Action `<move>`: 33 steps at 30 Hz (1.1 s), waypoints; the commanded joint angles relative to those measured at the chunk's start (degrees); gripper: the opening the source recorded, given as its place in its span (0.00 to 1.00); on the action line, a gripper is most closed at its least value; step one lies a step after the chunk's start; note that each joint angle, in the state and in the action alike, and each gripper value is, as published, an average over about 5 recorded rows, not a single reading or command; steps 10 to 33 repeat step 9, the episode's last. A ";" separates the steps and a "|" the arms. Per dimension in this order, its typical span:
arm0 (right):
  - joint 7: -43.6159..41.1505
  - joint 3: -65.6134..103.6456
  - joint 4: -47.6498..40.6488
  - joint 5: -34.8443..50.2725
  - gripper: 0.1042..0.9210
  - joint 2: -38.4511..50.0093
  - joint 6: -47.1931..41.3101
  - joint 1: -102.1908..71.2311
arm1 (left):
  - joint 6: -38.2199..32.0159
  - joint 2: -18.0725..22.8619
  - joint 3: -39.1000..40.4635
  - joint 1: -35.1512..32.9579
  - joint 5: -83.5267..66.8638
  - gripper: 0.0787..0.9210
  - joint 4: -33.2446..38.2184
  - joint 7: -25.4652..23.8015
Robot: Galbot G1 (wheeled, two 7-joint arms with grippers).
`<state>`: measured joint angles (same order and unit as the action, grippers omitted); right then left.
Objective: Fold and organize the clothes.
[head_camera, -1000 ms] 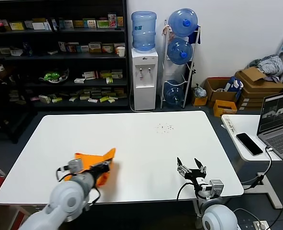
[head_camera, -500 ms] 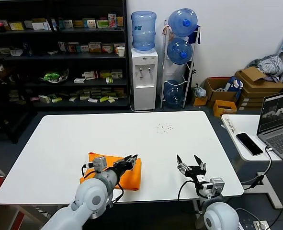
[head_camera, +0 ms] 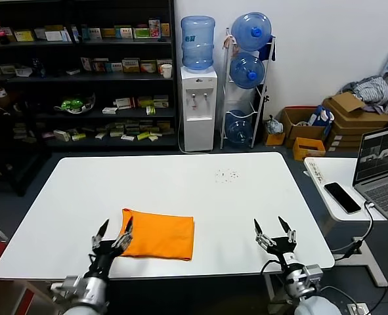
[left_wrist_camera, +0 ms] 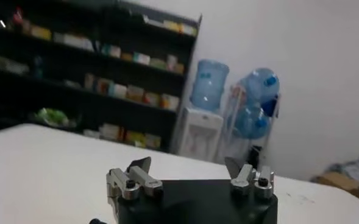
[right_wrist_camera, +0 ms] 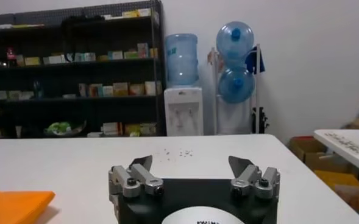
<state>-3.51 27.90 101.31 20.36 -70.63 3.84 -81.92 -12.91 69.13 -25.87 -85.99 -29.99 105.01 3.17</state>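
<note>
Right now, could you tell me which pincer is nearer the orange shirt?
The left pincer, open at the shirt's near-left corner; the right pincer stands well clear.

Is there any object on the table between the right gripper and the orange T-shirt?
Nothing visible stands between them. The folded T-shirt lies flat on the white table, and the open right gripper is at the near edge with only bare tabletop between. The open left gripper is at the shirt's other side.
</note>
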 commanded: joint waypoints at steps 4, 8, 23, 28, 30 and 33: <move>-7.87 4.04 -1.23 -5.96 0.88 -2.94 14.55 -7.16 | -28.76 13.59 -14.75 -11.61 16.71 0.88 -9.80 -16.95; -8.41 3.29 -0.16 -7.11 0.88 -3.45 16.00 -8.60 | -29.16 14.05 -14.35 -11.04 17.79 0.88 -10.58 -17.68; -8.45 3.17 -0.06 -7.27 0.88 -3.48 16.16 -8.75 | -29.14 14.10 -14.29 -10.96 18.01 0.88 -10.67 -17.64; -8.45 3.17 -0.06 -7.27 0.88 -3.48 16.16 -8.75 | -29.14 14.10 -14.29 -10.96 18.01 0.88 -10.67 -17.64; -8.45 3.17 -0.06 -7.27 0.88 -3.48 16.16 -8.75 | -29.14 14.10 -14.29 -10.96 18.01 0.88 -10.67 -17.64; -8.45 3.17 -0.06 -7.27 0.88 -3.48 16.16 -8.75 | -29.14 14.10 -14.29 -10.96 18.01 0.88 -10.67 -17.64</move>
